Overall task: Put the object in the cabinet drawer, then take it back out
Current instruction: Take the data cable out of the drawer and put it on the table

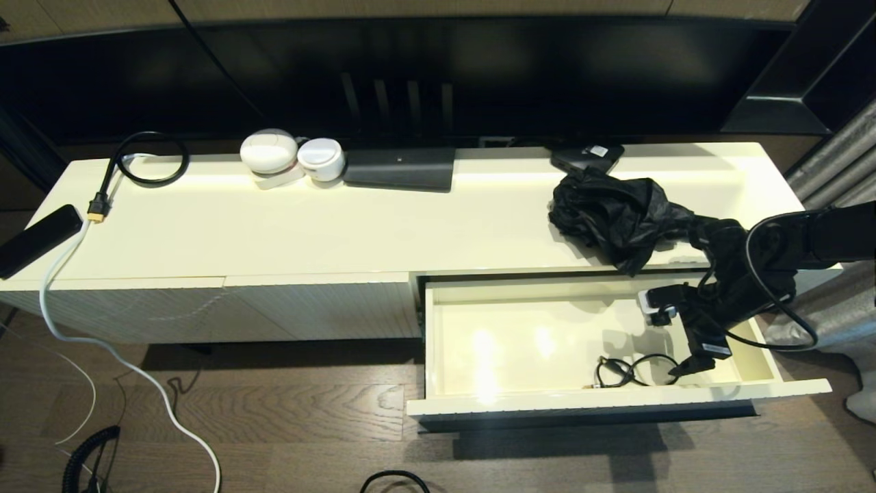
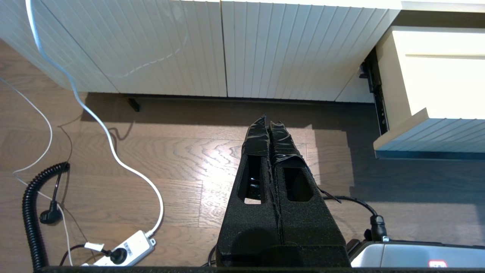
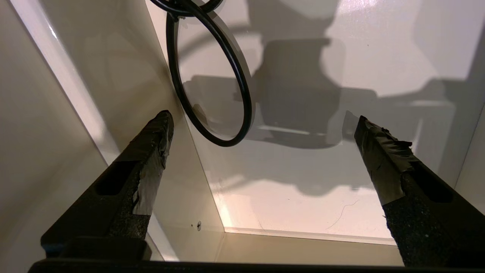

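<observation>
The cabinet drawer (image 1: 616,400) stands pulled out at the right of the cream cabinet, its ribbed front (image 2: 428,132) showing in the left wrist view. A thin black coiled cable (image 1: 626,373) lies on the drawer floor near the front wall. My right gripper (image 1: 688,359) reaches down into the drawer just right of the cable, open and holding nothing. In the right wrist view the cable's loop (image 3: 248,102) lies on the drawer floor (image 3: 303,204) ahead of the right gripper (image 3: 263,119), nearer one fingertip (image 3: 161,129). My left gripper (image 2: 269,123) hangs shut and empty over the wooden floor.
A crumpled black bag (image 1: 616,216) lies on the cabinet top above the drawer. Two white round devices (image 1: 270,152), a black box (image 1: 400,168), a looped black cable (image 1: 147,161) and a black remote (image 1: 37,239) sit further left. A power strip (image 2: 125,250) and cords lie on the floor.
</observation>
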Robot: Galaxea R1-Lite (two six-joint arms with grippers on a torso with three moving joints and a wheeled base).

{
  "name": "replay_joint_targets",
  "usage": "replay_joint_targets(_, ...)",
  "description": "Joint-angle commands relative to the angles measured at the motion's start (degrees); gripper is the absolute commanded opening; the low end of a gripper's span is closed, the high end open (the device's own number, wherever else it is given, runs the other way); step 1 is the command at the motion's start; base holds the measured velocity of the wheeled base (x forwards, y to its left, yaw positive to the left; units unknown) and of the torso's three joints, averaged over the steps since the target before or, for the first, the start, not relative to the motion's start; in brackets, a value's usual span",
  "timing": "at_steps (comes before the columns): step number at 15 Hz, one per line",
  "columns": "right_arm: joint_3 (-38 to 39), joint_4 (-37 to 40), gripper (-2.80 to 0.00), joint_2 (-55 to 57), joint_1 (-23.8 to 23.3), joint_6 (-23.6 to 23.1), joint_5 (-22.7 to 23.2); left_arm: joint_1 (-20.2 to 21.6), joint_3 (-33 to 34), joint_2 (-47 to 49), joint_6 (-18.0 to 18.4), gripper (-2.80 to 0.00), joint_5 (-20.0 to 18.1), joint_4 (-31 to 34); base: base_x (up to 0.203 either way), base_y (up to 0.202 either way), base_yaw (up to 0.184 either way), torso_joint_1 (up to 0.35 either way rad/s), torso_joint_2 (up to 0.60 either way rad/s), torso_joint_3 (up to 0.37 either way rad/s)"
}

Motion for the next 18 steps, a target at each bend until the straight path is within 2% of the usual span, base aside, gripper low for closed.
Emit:
replay_joint_targets(1,0.2,0.2,0.00,0.3,0.0,-0.5,0.1,0.1,0.0,0.0,0.0,-2.80,0.0,0.0,0.000,0.000,0.000,0.000,0.00,0.000)
replay_joint_targets(18,-1.7,0.3,0.00,2.2,0.0,0.2,0.0,0.1,0.0,0.0,0.0,-2.80,0.0,0.0,0.000,0.000,0.000,0.000,0.00,0.000)
